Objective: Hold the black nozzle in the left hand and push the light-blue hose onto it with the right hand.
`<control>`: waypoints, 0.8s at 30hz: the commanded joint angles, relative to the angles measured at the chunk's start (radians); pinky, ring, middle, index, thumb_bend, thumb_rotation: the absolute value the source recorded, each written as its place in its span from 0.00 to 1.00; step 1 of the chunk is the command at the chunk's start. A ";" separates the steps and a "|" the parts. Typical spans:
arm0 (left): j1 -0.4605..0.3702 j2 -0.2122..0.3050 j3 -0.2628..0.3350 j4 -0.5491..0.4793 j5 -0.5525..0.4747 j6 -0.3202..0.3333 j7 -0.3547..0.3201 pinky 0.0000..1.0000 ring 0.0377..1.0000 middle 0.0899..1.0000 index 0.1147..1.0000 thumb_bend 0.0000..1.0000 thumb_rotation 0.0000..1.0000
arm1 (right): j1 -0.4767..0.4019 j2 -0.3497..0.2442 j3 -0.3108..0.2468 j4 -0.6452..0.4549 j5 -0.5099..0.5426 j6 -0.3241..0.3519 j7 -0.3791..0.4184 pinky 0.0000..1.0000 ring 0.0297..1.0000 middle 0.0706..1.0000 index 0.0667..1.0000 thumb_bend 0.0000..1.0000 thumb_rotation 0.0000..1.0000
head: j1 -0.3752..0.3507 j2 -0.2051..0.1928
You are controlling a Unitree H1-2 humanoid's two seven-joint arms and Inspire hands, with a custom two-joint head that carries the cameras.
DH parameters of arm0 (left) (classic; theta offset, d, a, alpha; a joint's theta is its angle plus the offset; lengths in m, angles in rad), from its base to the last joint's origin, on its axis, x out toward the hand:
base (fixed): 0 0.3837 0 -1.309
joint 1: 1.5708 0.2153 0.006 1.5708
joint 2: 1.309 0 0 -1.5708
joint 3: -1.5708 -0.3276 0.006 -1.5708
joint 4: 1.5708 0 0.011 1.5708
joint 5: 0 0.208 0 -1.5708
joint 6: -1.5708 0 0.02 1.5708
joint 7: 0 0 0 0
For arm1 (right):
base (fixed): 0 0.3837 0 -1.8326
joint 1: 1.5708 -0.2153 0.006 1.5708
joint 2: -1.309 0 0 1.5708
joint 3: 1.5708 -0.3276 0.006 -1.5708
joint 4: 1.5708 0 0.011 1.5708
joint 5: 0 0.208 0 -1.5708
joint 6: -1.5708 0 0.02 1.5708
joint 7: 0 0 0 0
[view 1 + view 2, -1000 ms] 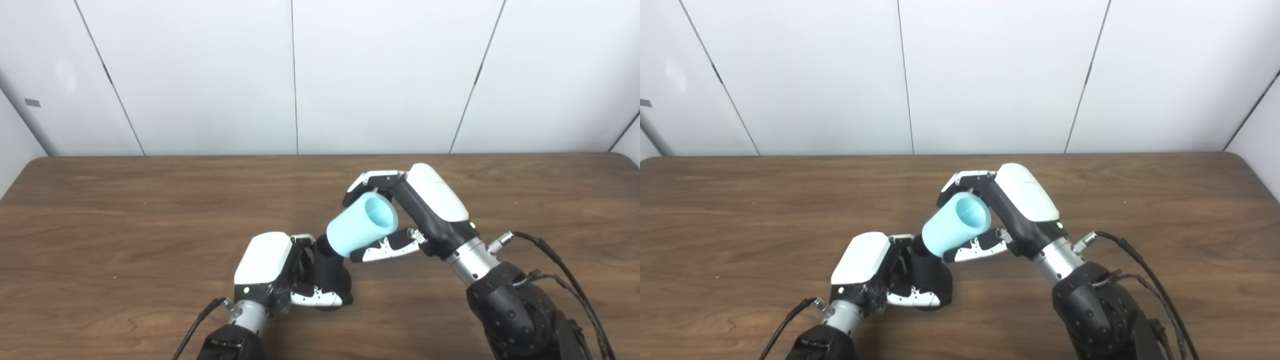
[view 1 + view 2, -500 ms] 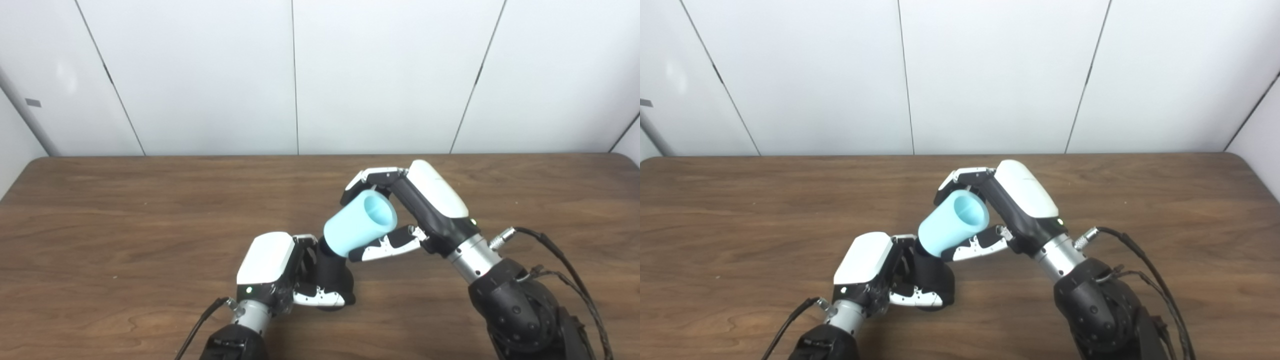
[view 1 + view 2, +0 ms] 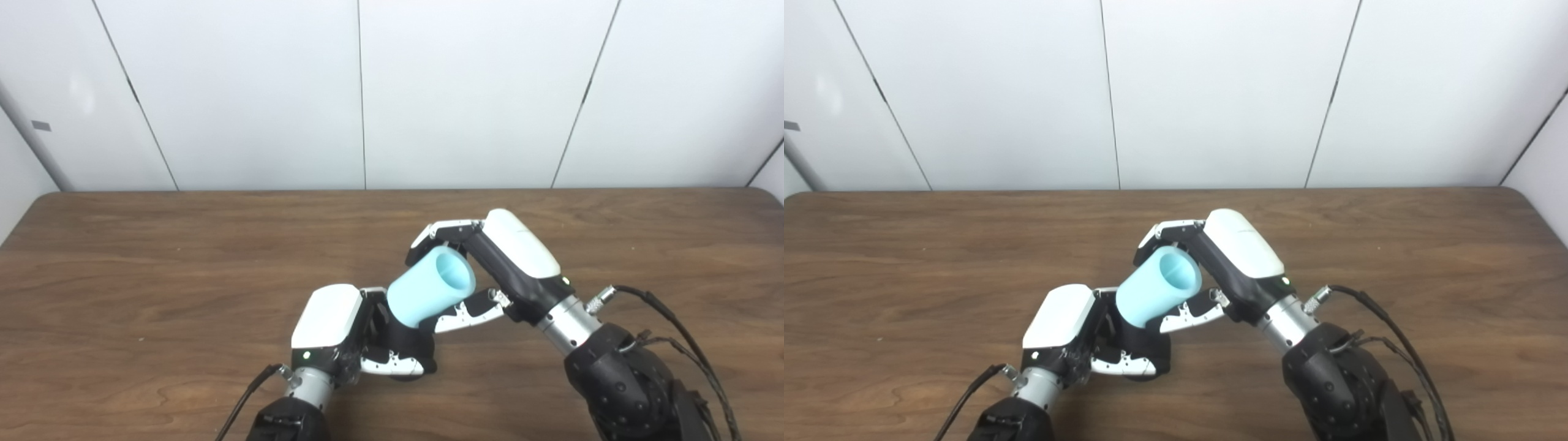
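A: Pushing the light-blue hose [image 3: 430, 293] down onto the black nozzle [image 3: 409, 346] is the step we are in, judging by how the two meet just above the table [image 3: 153, 275]. Our right hand [image 3: 497, 269] has its fingers [image 3: 442, 229] curled over the top of the hose and the thumb pressed underneath, so the hose is pinched firmly between them.

B: And our left hand [image 3: 1072, 334] wraps the nozzle low, near the table, with fingers closed round its body. Only the nozzle's lower part shows below the hose's lower end, so we judge the top is already inside or right at the mouth. We cannot tell how deep.

A: The hose is tilted, open end up and to the right. We want the push to run straight along that tilt, not downward, or the rim may catch and fold.

B: Agreed. We brace the left wrist so the nozzle does not tip away, and we press steadily. A slight twist may help if it binds.

A: And we keep the right thumb clear of the left fingers, which sit just beside it.
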State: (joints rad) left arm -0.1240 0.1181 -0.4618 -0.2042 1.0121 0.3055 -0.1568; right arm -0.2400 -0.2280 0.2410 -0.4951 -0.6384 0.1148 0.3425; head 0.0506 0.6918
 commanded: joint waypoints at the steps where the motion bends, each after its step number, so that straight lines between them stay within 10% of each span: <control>1: 0.017 -0.001 -0.020 0.027 0.009 0.011 -0.046 0.33 0.40 0.41 0.44 0.51 0.00 | -0.005 -0.004 0.004 -0.006 -0.005 -0.021 -0.008 0.30 0.38 0.48 0.51 0.49 0.00 | 0.004 0.000; 24: 0.024 -0.002 -0.098 0.036 0.066 -0.007 -0.076 0.38 0.41 0.40 0.44 0.50 0.00 | -0.065 0.004 0.006 0.022 -0.033 -0.032 -0.021 0.30 0.39 0.49 0.50 0.49 0.00 | 0.011 0.009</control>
State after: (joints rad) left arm -0.1284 0.1180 -0.5114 -0.2068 1.0783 0.3126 -0.1625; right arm -0.2495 -0.2256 0.2541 -0.4775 -0.6740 0.1053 0.3326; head 0.0598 0.6995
